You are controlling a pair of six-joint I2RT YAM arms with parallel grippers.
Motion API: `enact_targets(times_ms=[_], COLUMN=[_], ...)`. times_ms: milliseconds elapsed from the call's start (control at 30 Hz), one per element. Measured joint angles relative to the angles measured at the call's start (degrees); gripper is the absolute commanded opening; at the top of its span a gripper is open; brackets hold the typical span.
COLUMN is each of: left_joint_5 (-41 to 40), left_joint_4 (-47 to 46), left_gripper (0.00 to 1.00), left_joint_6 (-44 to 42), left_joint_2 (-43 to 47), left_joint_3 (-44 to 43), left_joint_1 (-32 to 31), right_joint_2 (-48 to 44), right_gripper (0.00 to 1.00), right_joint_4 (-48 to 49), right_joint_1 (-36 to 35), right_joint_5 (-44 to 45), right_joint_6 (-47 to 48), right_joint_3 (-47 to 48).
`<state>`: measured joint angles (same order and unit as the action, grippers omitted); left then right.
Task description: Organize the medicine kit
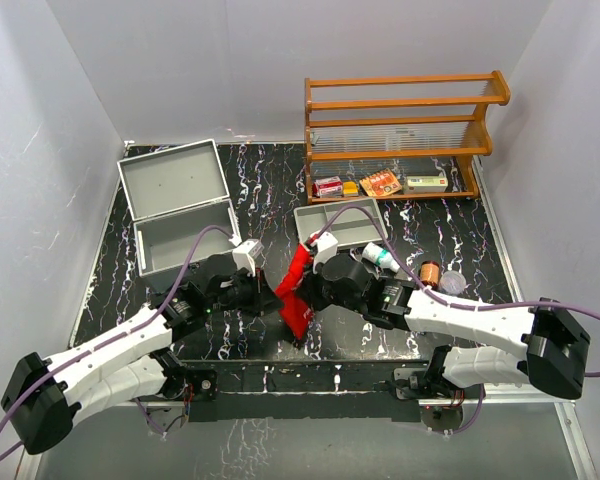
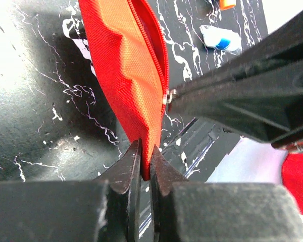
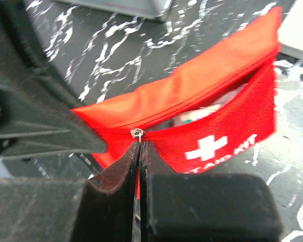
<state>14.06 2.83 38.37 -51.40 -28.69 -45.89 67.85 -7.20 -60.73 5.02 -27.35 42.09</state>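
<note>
A red first-aid pouch [image 1: 297, 290] with a white cross [image 3: 207, 147] stands at the table's middle between both grippers. Its zipper is open along most of its length, and white items show inside [image 3: 192, 117]. My left gripper [image 2: 145, 160] is shut on the pouch's end fabric [image 2: 136, 75]. My right gripper [image 3: 140, 146] is shut on the zipper pull [image 3: 137, 133] near that same end. In the top view the left gripper [image 1: 265, 293] is on the pouch's left and the right gripper [image 1: 315, 287] on its right.
An open grey case [image 1: 180, 205] lies at the back left. A grey tray [image 1: 338, 224] sits behind the pouch. A white bottle [image 1: 382, 258], a copper roll [image 1: 430, 272] and a clear cup [image 1: 452, 283] lie right. A wooden shelf [image 1: 400, 135] holds boxes.
</note>
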Motion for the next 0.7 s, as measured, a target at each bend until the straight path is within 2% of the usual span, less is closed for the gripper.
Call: enact_targets(times_ms=[233,333,433,533,700], left_joint_5=[0.2,0.6,0.6,0.6,0.8], left_joint_4=[1.7,2.5,3.3,3.9,4.8], left_gripper=[0.00,0.00,0.25,0.46,0.59], left_joint_6=[-1.7,-2.1,-2.2,-2.2,-1.9], left_joint_2=[1.4,2.6,3.7,4.0,3.5], left_joint_3=[-0.2,-0.2,-0.2,-0.2,-0.2], left_joint_1=[0.0,0.0,0.0,0.0,0.0], right_joint_2=[-0.9,-1.0,-1.2,-2.5,-4.9], right_gripper=[0.00,0.00,0.00,0.00,0.00], right_joint_4=[-4.3,-6.1,-6.3,-5.4,-2.4], right_joint_1=[-0.2,-0.2,-0.2,0.0,0.3], right_joint_5=[17.0,21.0,21.4,19.5,12.8], right_joint_6=[-4.4,-5.6,-5.5,-3.5,1.0], right_joint_3=[0.0,0.0,0.0,-0.7,-2.6])
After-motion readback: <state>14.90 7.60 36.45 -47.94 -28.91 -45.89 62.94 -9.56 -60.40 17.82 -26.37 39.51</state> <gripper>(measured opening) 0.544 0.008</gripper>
